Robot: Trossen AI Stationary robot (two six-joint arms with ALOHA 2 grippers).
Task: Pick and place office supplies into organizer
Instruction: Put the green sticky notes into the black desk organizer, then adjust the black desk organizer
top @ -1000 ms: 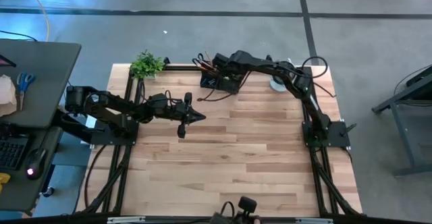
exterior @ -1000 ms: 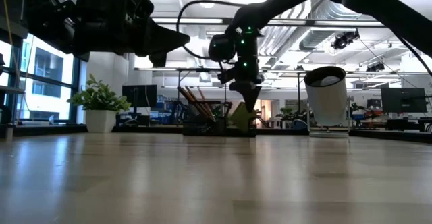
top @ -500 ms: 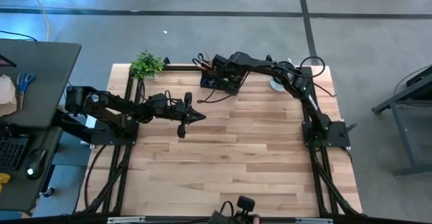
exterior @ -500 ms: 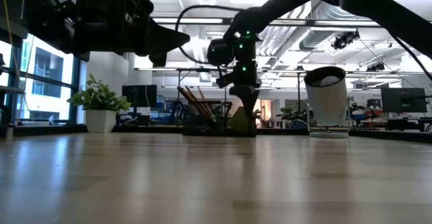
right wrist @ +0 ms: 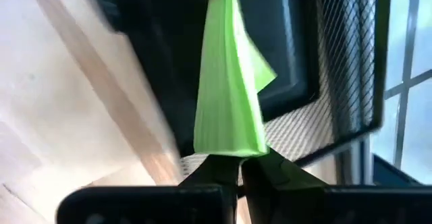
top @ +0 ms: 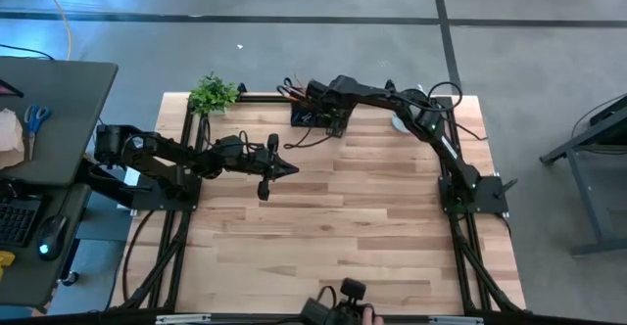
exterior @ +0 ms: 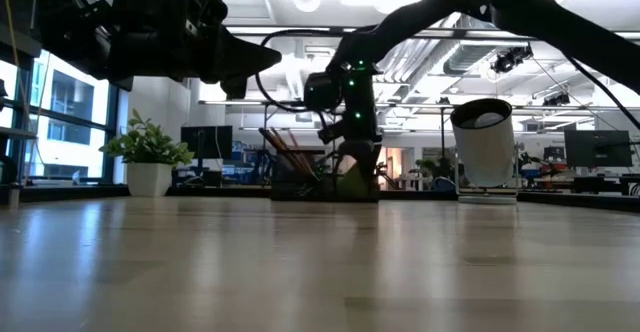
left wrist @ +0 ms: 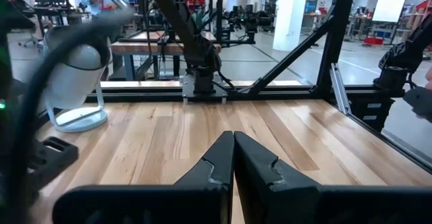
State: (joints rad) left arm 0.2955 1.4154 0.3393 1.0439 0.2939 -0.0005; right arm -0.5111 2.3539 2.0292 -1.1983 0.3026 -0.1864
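A wooden worktop is seen from above, with a dark robot arm on each side. The right arm reaches across to the far edge, where a black mesh organizer sits. The right hand is closed on the lower edge of a lime-green sticky pad, pinched between its two fingers. The pad hangs over the organizer's open compartment, fanned out and bent, its far end pointing down into the dark tray. In the low view the pad shows as a green patch at the organizer, under the right hand. Pencils lean out of the organizer's left end. The left hand hovers over the middle-left of the worktop, fingers pressed together and holding nothing. A potted plant stands at the far left corner, and a white lamp at the far right.
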